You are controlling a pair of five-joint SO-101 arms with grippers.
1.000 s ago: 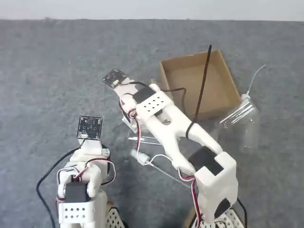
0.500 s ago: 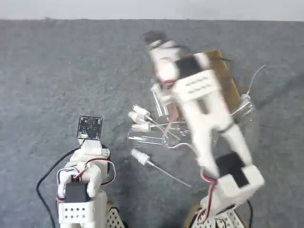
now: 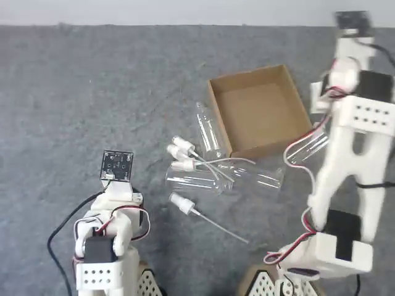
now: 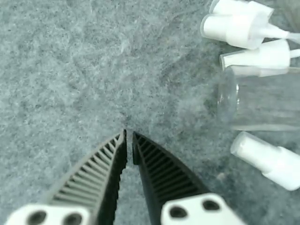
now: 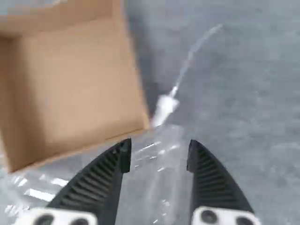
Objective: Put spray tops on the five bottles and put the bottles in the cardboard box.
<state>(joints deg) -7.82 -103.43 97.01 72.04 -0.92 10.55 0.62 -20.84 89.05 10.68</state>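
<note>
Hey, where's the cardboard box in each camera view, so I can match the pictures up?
High view: cardboard box right of centre, toward the far side, empty.
Left wrist view: faces loose spray tops instead.
Right wrist view: cardboard box just beyond the open right gripper.
Shared landmark: clear bottle lying at the box's near right corner.

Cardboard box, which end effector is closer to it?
Right. The right end effector hovers over a bottle beside the cardboard box; the left end effector sits farther off, by spray tops.

Robotics lab, desktop arm (image 3: 105, 246), grey felt table (image 3: 62, 80) (pale wall (image 3: 185, 11) behind)
</note>
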